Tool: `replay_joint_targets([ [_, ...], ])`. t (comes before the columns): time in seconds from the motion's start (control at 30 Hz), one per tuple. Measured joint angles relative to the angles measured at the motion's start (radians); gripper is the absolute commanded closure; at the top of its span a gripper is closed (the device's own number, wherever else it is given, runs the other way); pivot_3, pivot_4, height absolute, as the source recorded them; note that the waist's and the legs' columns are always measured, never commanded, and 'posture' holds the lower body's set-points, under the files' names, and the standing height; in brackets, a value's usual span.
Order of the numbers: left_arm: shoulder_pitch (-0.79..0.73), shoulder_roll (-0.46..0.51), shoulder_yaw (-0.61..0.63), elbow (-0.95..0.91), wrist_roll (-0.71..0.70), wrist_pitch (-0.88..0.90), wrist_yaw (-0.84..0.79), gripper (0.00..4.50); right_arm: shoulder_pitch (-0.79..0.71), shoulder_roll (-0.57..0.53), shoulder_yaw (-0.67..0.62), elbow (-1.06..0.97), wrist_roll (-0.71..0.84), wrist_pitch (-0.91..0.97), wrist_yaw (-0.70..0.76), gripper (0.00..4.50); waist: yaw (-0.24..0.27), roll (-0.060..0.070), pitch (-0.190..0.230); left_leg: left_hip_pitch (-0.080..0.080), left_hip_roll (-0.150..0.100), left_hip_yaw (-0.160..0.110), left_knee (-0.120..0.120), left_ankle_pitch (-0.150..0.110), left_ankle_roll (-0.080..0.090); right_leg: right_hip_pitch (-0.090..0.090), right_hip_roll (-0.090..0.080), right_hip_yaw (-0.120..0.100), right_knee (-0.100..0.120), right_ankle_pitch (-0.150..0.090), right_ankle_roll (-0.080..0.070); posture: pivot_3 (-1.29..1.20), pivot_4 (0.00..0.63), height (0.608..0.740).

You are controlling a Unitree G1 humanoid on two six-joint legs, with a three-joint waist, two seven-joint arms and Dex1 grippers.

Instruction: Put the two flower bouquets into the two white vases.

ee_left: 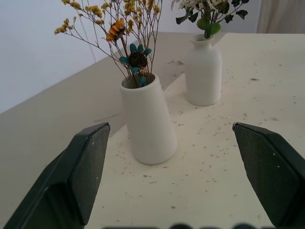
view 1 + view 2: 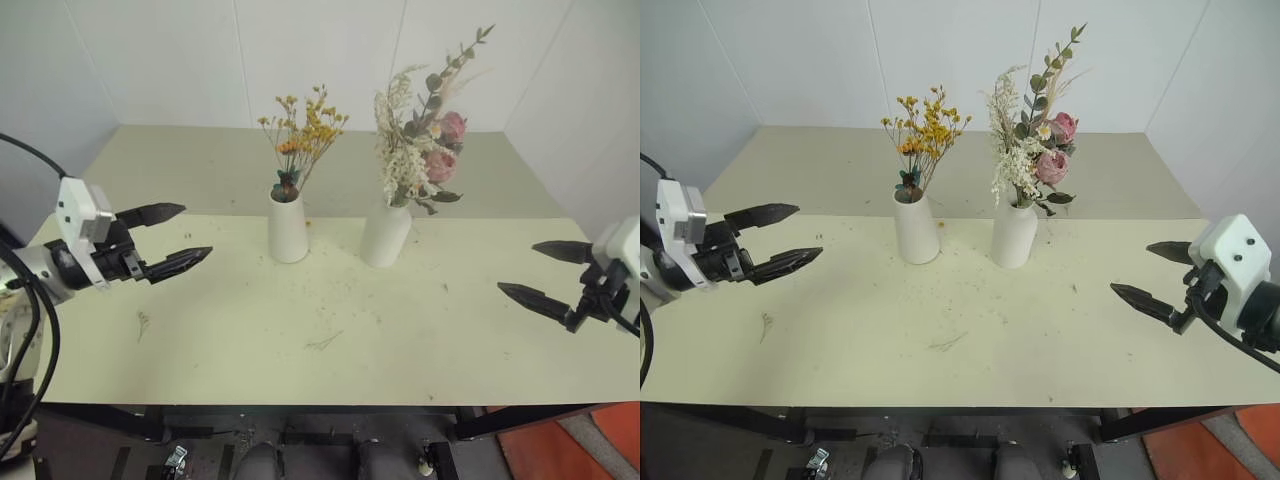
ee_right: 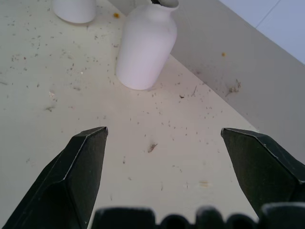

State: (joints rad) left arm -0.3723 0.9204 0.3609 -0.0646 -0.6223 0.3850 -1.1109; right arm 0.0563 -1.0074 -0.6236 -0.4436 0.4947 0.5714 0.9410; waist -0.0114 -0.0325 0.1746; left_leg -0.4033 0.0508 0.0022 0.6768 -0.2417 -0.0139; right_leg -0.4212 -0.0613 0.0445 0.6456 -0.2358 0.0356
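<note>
Two white vases stand side by side at the table's middle. The wide-mouthed tapered vase [image 2: 288,227] holds the small yellow-orange bouquet [image 2: 303,135] upright. To its right, the narrow-necked bottle vase [image 2: 386,234] holds the larger bouquet [image 2: 425,145] of pink blooms, cream plumes and green leaves. My left gripper [image 2: 180,238] hovers open over the table's left side, pointing toward the tapered vase and well apart from it. At the right edge my right gripper [image 2: 545,272] is open too, empty, aimed toward the bottle vase [image 3: 145,45]. The left wrist view shows both vases [image 1: 147,119] between the spread fingers.
The pale table [image 2: 320,350] is strewn with small dried flower crumbs and a loose stem bit [image 2: 325,342]. White walls close the back and sides. The table's front edge runs near the bottom of the head views.
</note>
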Motion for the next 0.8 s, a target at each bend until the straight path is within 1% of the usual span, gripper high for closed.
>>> replay_joint_targets([
  [0.2, -0.036, 0.007, -0.027, 0.064, 0.032, -0.020, -0.050, 0.01, 0.086, 0.035, -0.037, -0.045, -0.004, 0.001, -0.001, 0.00, -0.003, 0.000, 0.000, 0.000, 0.000, 0.000, 0.000, 0.000, 0.000, 0.000, 0.000, 0.000, 0.000, 0.000, 0.000, 0.00, 0.150, 0.740],
  [0.37, -0.027, 0.021, -0.030, 0.072, 0.047, -0.027, -0.067, 0.01, 0.079, 0.041, -0.023, -0.035, -0.019, -0.003, -0.010, 0.00, -0.006, 0.000, 0.000, 0.001, 0.000, 0.000, 0.000, 0.000, 0.000, 0.000, 0.000, 0.000, 0.000, 0.000, 0.000, 0.00, 0.150, 0.740],
  [0.5, -0.020, 0.070, -0.030, 0.044, 0.045, 0.020, -0.080, 0.01, 0.052, 0.060, -0.009, -0.025, -0.014, -0.002, -0.030, 0.00, -0.003, -0.001, 0.000, 0.000, 0.000, 0.000, 0.000, 0.000, 0.000, 0.000, 0.000, 0.000, 0.000, 0.000, 0.000, 0.00, 0.150, 0.740],
  [0.57, -0.021, 0.089, -0.029, 0.028, 0.042, 0.042, -0.078, 0.01, 0.049, 0.077, 0.015, -0.024, -0.010, -0.002, -0.032, 0.00, -0.003, -0.001, 0.000, 0.000, 0.000, 0.000, 0.000, 0.000, 0.000, 0.000, 0.000, 0.000, 0.000, 0.000, 0.000, 0.00, 0.150, 0.740],
  [0.63, -0.015, 0.098, -0.026, 0.003, 0.030, 0.077, -0.077, 0.01, 0.052, 0.087, 0.072, -0.024, -0.018, -0.002, -0.038, 0.00, -0.003, -0.001, 0.000, 0.000, 0.000, 0.000, 0.000, 0.000, 0.000, 0.000, 0.000, 0.000, 0.000, 0.000, 0.000, 0.00, 0.150, 0.740],
  [0.73, 0.027, 0.116, -0.012, -0.060, -0.003, 0.128, -0.081, 0.01, 0.049, 0.097, 0.139, -0.018, -0.029, -0.003, -0.041, 0.00, -0.003, -0.001, 0.000, 0.000, 0.000, 0.000, 0.000, 0.000, 0.000, 0.000, 0.000, 0.001, 0.000, 0.000, 0.000, 0.00, 0.150, 0.740],
  [0.8, 0.051, 0.123, 0.009, -0.083, -0.013, 0.152, -0.081, 0.01, 0.039, 0.098, 0.146, -0.018, -0.030, -0.006, -0.041, 0.00, -0.003, -0.001, 0.000, 0.000, 0.000, 0.000, 0.000, 0.000, 0.000, -0.001, 0.000, 0.001, 0.000, 0.000, 0.000, 0.00, 0.150, 0.740],
])
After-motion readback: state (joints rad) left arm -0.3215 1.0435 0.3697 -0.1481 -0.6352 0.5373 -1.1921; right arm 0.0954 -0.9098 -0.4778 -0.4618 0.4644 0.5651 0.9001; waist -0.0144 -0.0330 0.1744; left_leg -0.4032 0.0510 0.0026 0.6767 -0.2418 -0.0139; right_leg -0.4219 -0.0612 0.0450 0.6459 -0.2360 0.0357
